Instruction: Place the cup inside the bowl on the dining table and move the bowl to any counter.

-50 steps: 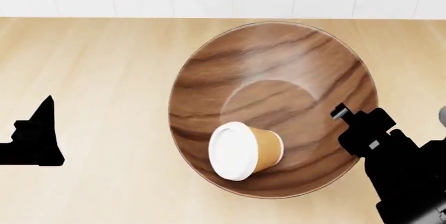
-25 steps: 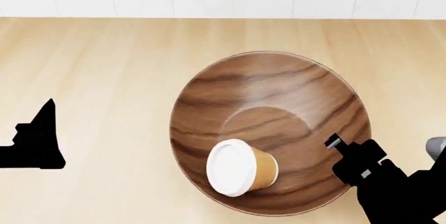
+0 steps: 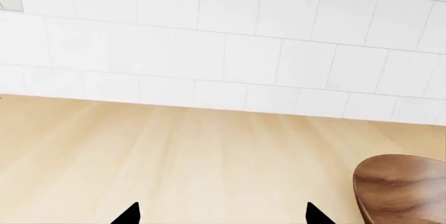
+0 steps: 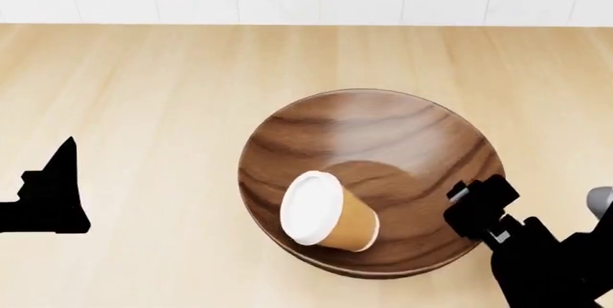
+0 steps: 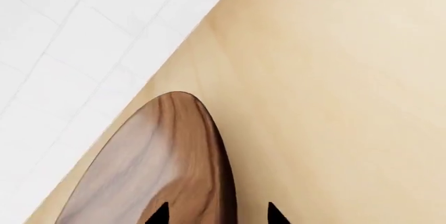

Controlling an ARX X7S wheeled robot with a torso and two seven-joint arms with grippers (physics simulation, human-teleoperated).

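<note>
The right gripper (image 4: 476, 211) is pinching the bowl's (image 4: 383, 136) rim at lower right, jaws straddling the wall, over the tan table (image 4: 143, 107). The cup (image 4: 326, 211) is lying tipped inside the bowl, lid facing lower left. The left gripper (image 3: 219, 214) is hanging at far left, jaws spread apart.
</note>
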